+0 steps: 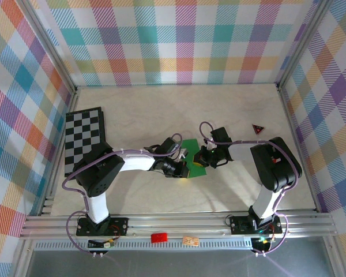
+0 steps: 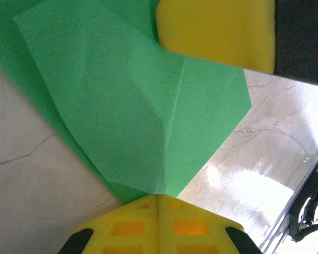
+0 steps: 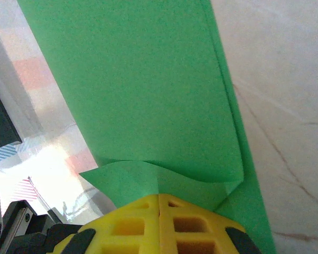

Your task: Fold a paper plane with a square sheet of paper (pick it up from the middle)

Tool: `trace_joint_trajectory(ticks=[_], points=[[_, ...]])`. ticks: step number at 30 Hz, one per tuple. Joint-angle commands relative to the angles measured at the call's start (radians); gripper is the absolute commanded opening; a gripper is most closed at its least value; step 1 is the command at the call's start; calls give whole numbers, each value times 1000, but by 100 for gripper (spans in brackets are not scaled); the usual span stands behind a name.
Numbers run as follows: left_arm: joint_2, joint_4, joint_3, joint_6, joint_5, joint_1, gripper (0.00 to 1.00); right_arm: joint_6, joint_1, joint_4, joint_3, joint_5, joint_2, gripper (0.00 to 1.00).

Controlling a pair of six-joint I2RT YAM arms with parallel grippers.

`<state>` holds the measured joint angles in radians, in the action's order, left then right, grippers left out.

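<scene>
The bright green sheet of paper (image 1: 190, 146) is held just above the table's middle, folded into layers. In the left wrist view the paper (image 2: 148, 116) shows slanted flaps meeting at a centre crease. My left gripper (image 2: 158, 197) is shut on its pointed end. In the right wrist view the paper (image 3: 143, 90) is a long doubled strip with a curled flap, and my right gripper (image 3: 159, 196) is shut on that end. From above, the left gripper (image 1: 181, 169) and right gripper (image 1: 200, 157) face each other closely. A right fingertip (image 2: 217, 32) shows past the paper.
A black-and-white chessboard (image 1: 83, 141) lies at the left. A small red-and-black triangle (image 1: 258, 128) sits at the right rear. A red item (image 1: 158, 237) and a tan piece (image 1: 190, 240) rest on the front rail. Plaid walls enclose the table.
</scene>
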<state>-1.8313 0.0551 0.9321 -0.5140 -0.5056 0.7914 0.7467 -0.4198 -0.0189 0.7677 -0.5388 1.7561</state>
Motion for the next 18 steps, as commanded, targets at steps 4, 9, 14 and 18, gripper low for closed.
trace_joint_trajectory(ticks=[4, 9, 14, 18], points=[[26, 152, -9, 50, 16, 11, 8, -15, -4, -112, -26, 108, 63, 1], [43, 173, -12, 76, 21, 17, 8, -17, -4, -114, -25, 110, 63, 1], [103, 144, -16, 71, 24, 19, 6, -15, -5, -111, -27, 108, 62, 1], [163, 45, -29, 8, 52, 15, 6, -18, -5, -116, -26, 108, 60, 1]])
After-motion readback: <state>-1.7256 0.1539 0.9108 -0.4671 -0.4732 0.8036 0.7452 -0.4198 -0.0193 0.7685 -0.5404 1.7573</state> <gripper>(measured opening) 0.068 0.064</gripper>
